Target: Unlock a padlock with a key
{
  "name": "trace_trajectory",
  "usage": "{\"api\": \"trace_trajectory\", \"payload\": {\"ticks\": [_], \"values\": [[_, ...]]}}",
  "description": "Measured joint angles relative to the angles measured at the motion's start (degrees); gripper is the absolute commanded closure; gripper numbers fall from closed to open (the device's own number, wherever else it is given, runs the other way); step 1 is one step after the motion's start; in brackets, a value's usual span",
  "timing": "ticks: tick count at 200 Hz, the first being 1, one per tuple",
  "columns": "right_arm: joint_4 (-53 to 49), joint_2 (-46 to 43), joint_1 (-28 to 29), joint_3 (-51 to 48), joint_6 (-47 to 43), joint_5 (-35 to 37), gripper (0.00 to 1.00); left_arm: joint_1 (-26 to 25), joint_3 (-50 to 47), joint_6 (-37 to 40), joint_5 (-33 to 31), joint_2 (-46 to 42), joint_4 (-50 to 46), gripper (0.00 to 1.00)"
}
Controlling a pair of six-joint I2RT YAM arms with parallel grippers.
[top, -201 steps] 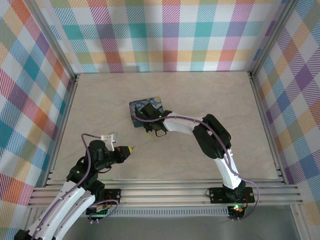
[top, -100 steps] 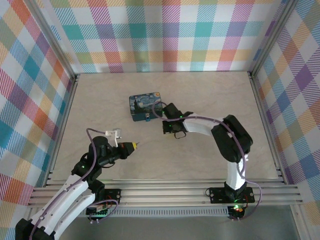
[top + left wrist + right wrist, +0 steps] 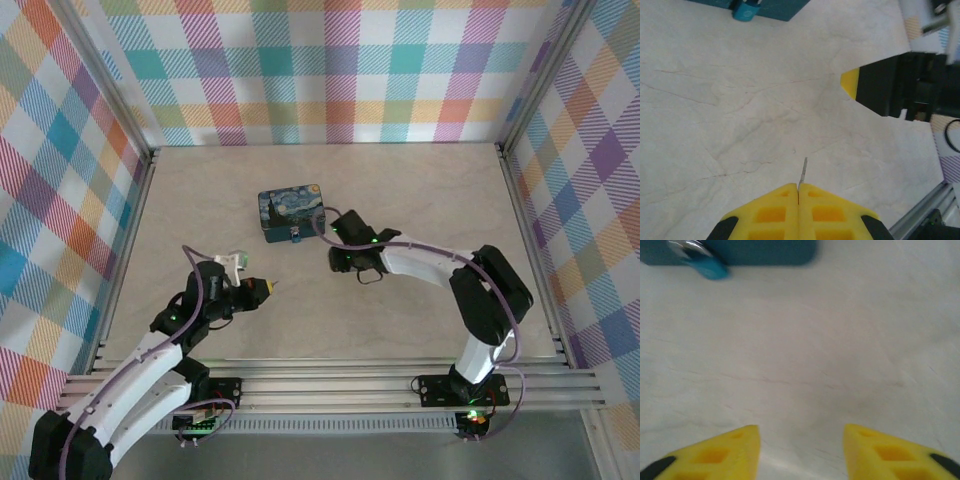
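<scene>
A dark-blue box with a night-sky top lies mid-table. The padlock, a small light-blue piece (image 3: 296, 237) with a silver bit, sticks out of its near side, also seen in the right wrist view as a light-blue piece (image 3: 707, 266) against the teal side (image 3: 765, 252). My right gripper (image 3: 335, 246) stands open just right of the box, apart from it; its fingertips (image 3: 747, 437) hold nothing. My left gripper (image 3: 268, 289) is shut on the key (image 3: 803, 172), a thin grey blade sticking out of the pads (image 3: 785, 200) towards the box's teal side (image 3: 780, 7).
The right arm's yellow finger (image 3: 850, 83) and black body (image 3: 900, 85) show at the upper right of the left wrist view. Aluminium rails (image 3: 330, 385) run along the near edge. Plaid walls (image 3: 330, 70) close in the back and both sides.
My right gripper has let go of the box and drawn back to the right and nearer. The left gripper has moved forward and right with the key.
</scene>
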Motion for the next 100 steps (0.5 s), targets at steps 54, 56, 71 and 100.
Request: {"api": "trace_trajectory", "payload": {"ticks": [54, 56, 71, 100], "values": [[-0.83, 13.97, 4.31, 17.11, -0.81, 2.64, 0.34, 0.46, 2.73, 0.04, -2.14, 5.51, -2.95, 1.00], [-0.83, 14.56, 4.31, 17.64, -0.90, 2.67, 0.34, 0.52, 2.78, 0.02, -2.23, 5.60, -3.02, 1.00], [-1.77, 17.86, 4.31, 20.87, -0.92, 3.37, 0.32, 1.01, 2.93, 0.04, -2.58, 5.79, -3.08, 1.00], [-3.82, 22.97, 4.31, 26.77, -0.94, 4.66, 0.32, 2.03, 2.93, 0.04, -2.93, 5.84, -3.56, 1.00]]}}
